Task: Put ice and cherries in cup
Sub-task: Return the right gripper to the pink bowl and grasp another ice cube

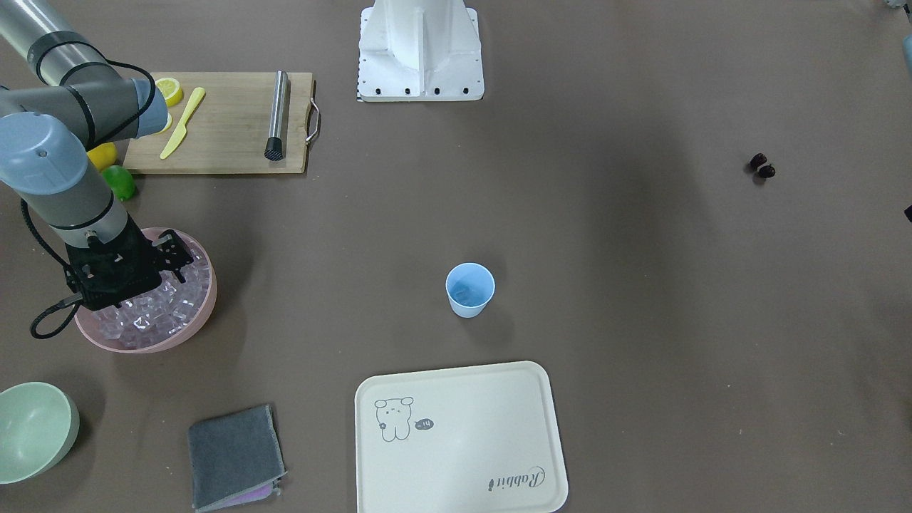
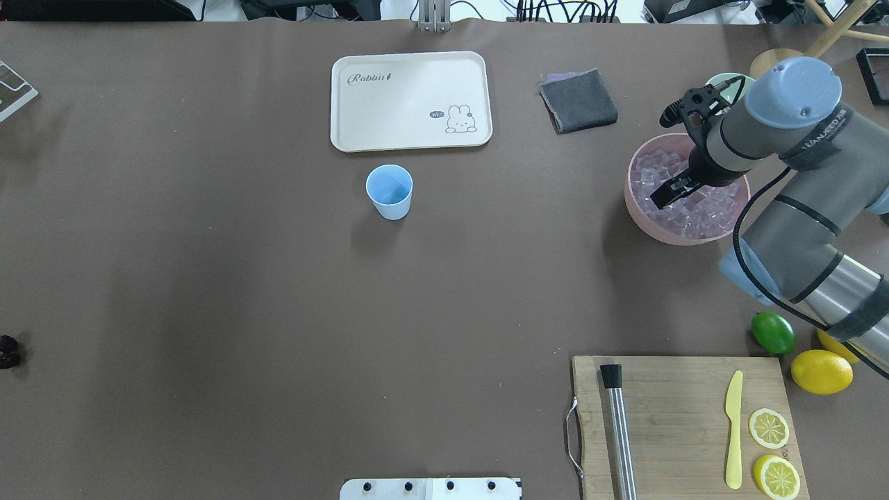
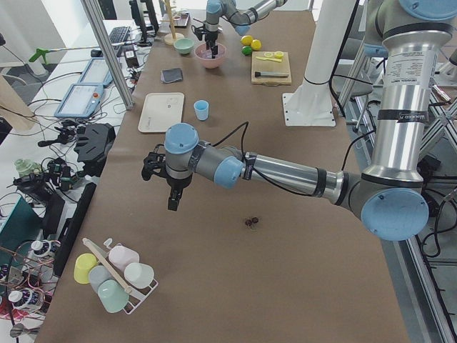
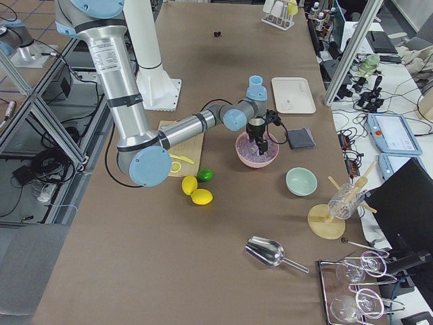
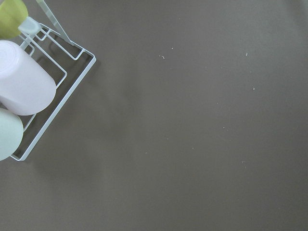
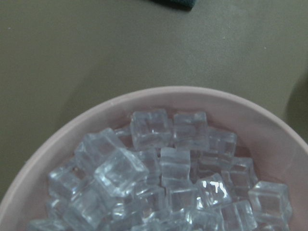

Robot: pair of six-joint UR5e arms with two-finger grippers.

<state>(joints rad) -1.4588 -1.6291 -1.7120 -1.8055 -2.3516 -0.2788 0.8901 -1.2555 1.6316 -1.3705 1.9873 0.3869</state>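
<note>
- Logging right gripper (image 2: 668, 196) hanging over ice (image 6: 166, 168) in pink bowl (image 2: 646, 226); not resolving spread or hold.
- Logging left gripper (image 3: 173, 202) hanging near cup rack; not resolving spread either.
- Noting cup (image 2: 390, 192) standing upright beside tray (image 2: 410, 97), apart from both.

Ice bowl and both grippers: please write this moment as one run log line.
right gripper low over ice in pink bowl | left gripper hovering near cup rack | cup upright by tray | cherries on table

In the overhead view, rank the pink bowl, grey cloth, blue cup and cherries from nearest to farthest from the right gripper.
1. Pink bowl, under the right gripper.
2. Grey cloth, beyond the bowl.
3. Blue cup, table middle.
4. Cherries, far left edge.
</note>
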